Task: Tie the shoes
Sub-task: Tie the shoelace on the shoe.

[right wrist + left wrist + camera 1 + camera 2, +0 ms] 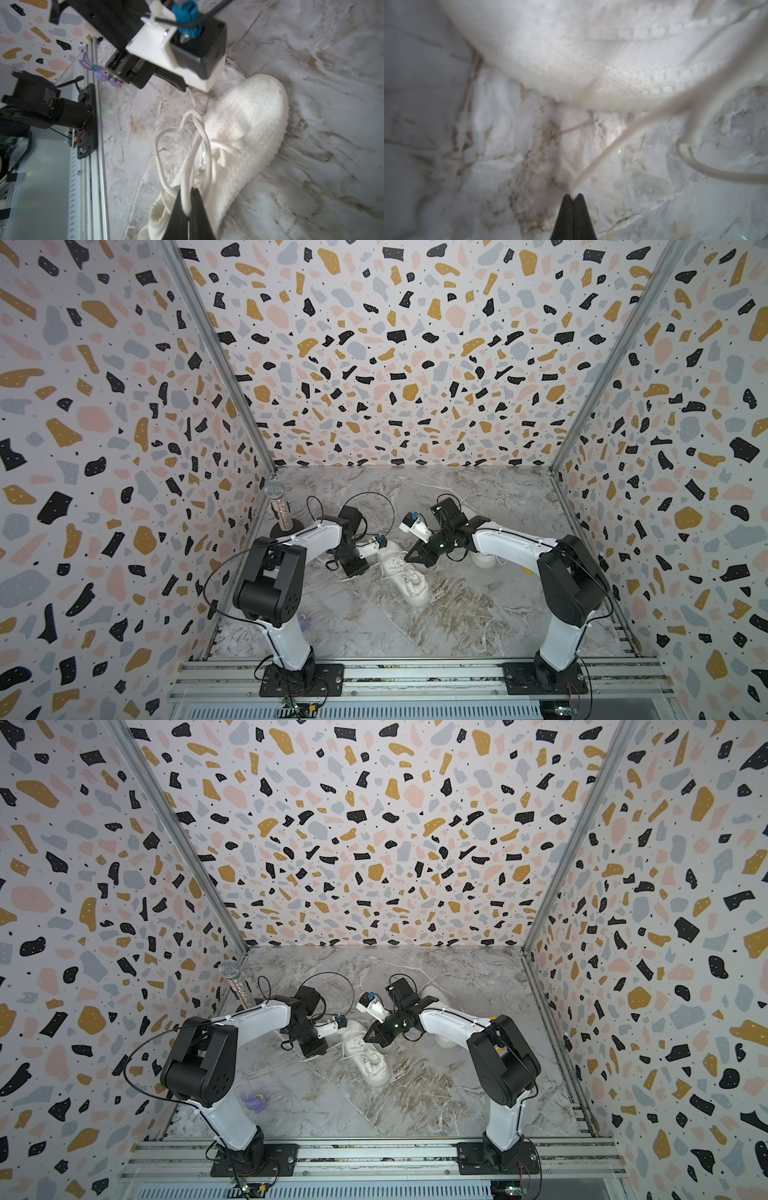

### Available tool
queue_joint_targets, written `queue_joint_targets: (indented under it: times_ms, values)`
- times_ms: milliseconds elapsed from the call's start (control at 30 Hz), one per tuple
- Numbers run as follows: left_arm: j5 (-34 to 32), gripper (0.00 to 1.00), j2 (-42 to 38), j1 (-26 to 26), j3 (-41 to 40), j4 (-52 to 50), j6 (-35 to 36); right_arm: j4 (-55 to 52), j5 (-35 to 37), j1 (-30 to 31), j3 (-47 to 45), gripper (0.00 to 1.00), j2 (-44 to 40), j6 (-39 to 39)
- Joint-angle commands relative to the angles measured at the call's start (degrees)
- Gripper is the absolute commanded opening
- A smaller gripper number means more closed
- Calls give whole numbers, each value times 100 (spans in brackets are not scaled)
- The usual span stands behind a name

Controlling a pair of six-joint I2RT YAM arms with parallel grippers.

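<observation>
Shoes number two. One cream knit low-top sneaker (405,578) lies in the open at the middle of the grey marble-patterned tabletop (415,626), between the two arms. The second sneaker (484,560) sits mostly hidden under the right arm.

The middle one's long white laces (208,149) are loose and not yet tied in a bow. The left gripper (573,196) is pinched together on a single lace strand (612,149), low beside the shoe's flank. The right gripper (187,194) is clamped on a lace loop (186,166) above the tongue.

I judge the sneaker light and its knit upper soft and yielding, so it would likely slide if a lace is pulled hard. The laces look limp, thin and a little slippery, so they are best gripped firmly along the cord rather than at the very tip.

Farther out stand one glittery silver microphone (277,506) by the left wall and one purple toy rabbit (254,1101) near the left arm's base.
</observation>
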Motion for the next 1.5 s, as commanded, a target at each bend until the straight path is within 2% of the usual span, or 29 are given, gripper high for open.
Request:
queue_joint_targets:
  times_ms: [0,133,300,400,500,667,767,1067,1467]
  values:
    - [352,0,-394,198,224,-483,-186,-1083,-463,-82,323,0,-637,-907]
    - [644,0,-805,240,236,-829,-285,-2204,-308,-186,362,0,-1073,-1771]
    - [659,0,-1322,288,236,-1560,-91,-3023,540,-639,178,0,-1524,-2253]
    - [314,0,-1587,363,170,-2020,270,-3089,1312,-1083,-75,0,-1702,-2235]
    - [-210,0,-1707,457,-70,-2086,553,-3076,1794,-1673,-281,0,-1703,-2176]
    - [-751,0,-1675,584,-426,-2199,942,-2958,2206,-2401,-507,0,-1627,-1987]
    - [-967,0,-1733,776,-641,-2028,1127,-2841,2446,-2606,-681,0,-1658,-1930]
    - [-1266,0,-1306,1401,-728,-1760,1488,-2826,3007,-3185,-965,0,-1703,-1874]
    - [-1040,0,-950,1603,-561,-1625,1539,-2854,3335,-3808,-1297,0,-2030,-1842]
